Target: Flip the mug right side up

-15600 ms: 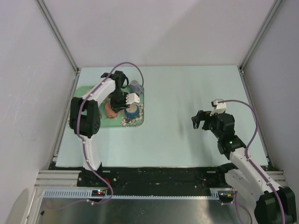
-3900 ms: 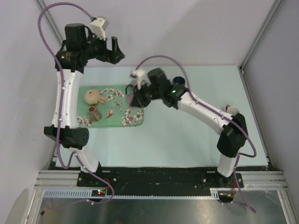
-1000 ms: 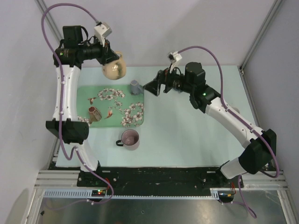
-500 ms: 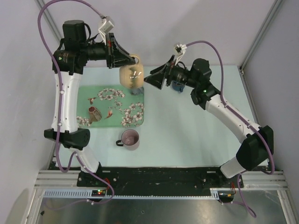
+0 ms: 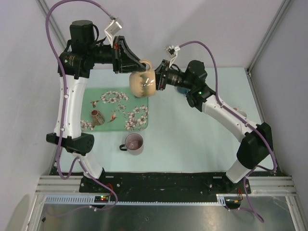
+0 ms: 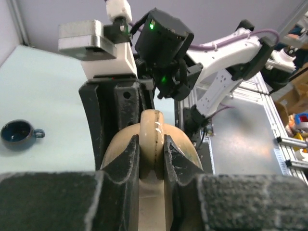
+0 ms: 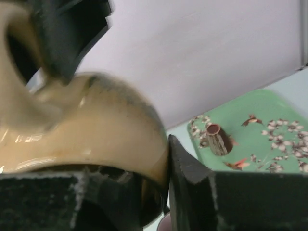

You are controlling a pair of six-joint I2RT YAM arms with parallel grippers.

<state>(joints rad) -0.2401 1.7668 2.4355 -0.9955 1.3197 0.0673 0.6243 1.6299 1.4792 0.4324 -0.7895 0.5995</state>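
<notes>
- Nearest, a purple mug (image 5: pixel 134 143) stands mouth up on the table (image 5: pixel 202 134), just in front of the flowered tray (image 5: pixel 86 96). A small brown cup (image 5: pixel 97 117) stands upright on the tray.
- Above the tray's far edge, the tan mug (image 5: pixel 142 84) hangs in the air between the two arms, well clear of the tray.
- The left gripper (image 6: pixel 151 149) pinches the mug's handle (image 6: pixel 153 126), one finger pressed against each flank of the loop.
- The right gripper (image 5: pixel 160 79) meets the mug from the right. One finger lies against the outer wall by the rim. The other is inside the mouth, and the two are closing on the wall.
- The mug seems to lie sideways, its axis roughly level and its mouth towards the right gripper, handle up. Both arms are at it. Righting it likely needs the right gripper firm on the rim before the left lets go.
- Farthest, a dark blue cup (image 6: pixel 17 133) sits on the table.
</notes>
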